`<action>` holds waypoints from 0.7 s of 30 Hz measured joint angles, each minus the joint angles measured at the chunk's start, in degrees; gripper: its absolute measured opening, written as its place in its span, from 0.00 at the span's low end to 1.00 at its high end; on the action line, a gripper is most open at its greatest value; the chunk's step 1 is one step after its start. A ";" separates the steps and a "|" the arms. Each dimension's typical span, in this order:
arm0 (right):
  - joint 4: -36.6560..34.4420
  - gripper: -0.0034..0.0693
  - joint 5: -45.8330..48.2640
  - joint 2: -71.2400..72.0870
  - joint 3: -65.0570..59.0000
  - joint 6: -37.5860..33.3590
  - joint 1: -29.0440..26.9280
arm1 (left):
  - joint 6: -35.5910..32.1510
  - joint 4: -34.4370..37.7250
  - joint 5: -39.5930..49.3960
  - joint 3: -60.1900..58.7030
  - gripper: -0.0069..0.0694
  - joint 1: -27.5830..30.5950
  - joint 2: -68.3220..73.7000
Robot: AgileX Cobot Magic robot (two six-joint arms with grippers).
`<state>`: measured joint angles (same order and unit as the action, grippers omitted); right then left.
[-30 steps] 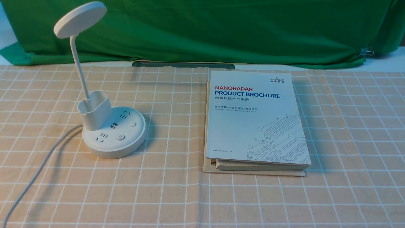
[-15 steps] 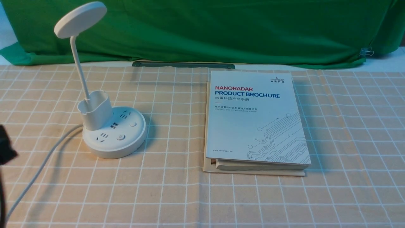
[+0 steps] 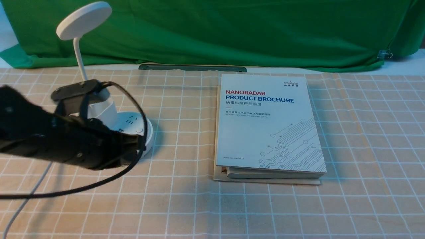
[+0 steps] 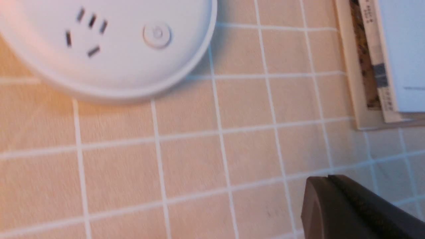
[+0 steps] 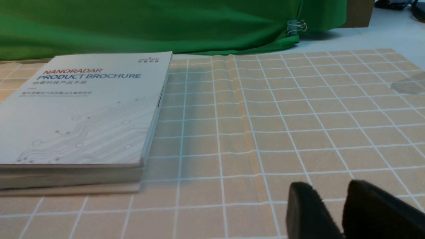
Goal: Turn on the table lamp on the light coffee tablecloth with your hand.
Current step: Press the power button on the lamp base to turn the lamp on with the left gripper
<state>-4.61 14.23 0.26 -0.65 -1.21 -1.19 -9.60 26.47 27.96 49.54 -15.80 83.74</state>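
The white table lamp stands at the left on the light coffee tablecloth [image 3: 186, 205], its disc head [image 3: 83, 20] up on a thin neck. My left arm [image 3: 66, 142] reaches in from the left, in front of the pen-cup, and hides most of the round base [image 3: 148, 131]. In the left wrist view the base [image 4: 116, 69] shows sockets and a round button [image 4: 157, 34]. My left gripper [image 4: 328, 178] is shut and empty, over bare cloth, apart from the base. My right gripper [image 5: 330, 194] is slightly open and empty, low over the cloth.
A stack of books topped by a white Nanoradar brochure [image 3: 265, 126] lies right of centre; it also shows in the right wrist view [image 5: 83, 113]. The lamp's white cord [image 3: 20, 207] runs off to the front left. A green backdrop cloth [image 3: 232, 30] hangs behind.
My left arm has come in from the left edge and swung right, now covering much of the lamp's base. The lamp and the books have not moved.
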 joint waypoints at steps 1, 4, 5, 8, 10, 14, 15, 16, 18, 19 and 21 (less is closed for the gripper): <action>0.00 0.37 0.00 0.00 0.00 0.00 0.00 | 4.53 -5.71 -0.53 2.44 0.12 -1.17 2.64; 0.00 0.37 0.00 0.00 0.00 0.00 0.00 | 15.12 -19.22 -1.13 8.20 0.12 -2.95 9.04; 0.00 0.37 0.00 0.00 0.00 0.00 0.00 | 17.16 -21.62 -1.26 9.34 0.12 -3.12 9.80; 0.00 0.37 0.00 0.00 0.00 0.00 0.00 | 24.03 -30.24 -2.20 14.42 0.12 -3.06 15.34; 0.00 0.37 0.00 0.00 0.00 0.00 0.00 | 25.07 -31.73 -2.52 15.95 0.12 -2.82 17.77; 0.00 0.37 0.05 0.00 0.00 0.00 0.00 | 25.89 -32.83 -4.29 17.43 0.12 -2.42 21.31; 0.00 0.37 0.05 0.00 0.00 0.00 0.00 | 25.96 -33.21 -4.85 17.49 0.12 -2.31 21.79; 0.00 0.37 0.00 0.00 0.00 0.00 0.00 | 26.02 -33.54 -5.44 17.55 0.12 -2.29 22.22; 0.00 0.37 0.00 0.00 0.00 0.00 0.00 | 26.15 -33.88 -6.31 17.61 0.12 -2.22 22.49; 0.00 0.37 0.00 0.00 0.00 0.00 0.00 | 26.21 -34.10 -6.95 17.61 0.12 -2.22 22.56; 0.00 0.37 0.00 0.00 0.00 0.00 0.00 | 26.22 -34.32 -7.96 17.67 0.12 -2.22 22.56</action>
<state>-4.61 14.23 0.26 -0.65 -1.21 -1.19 16.61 -7.85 20.00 67.20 -18.02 106.30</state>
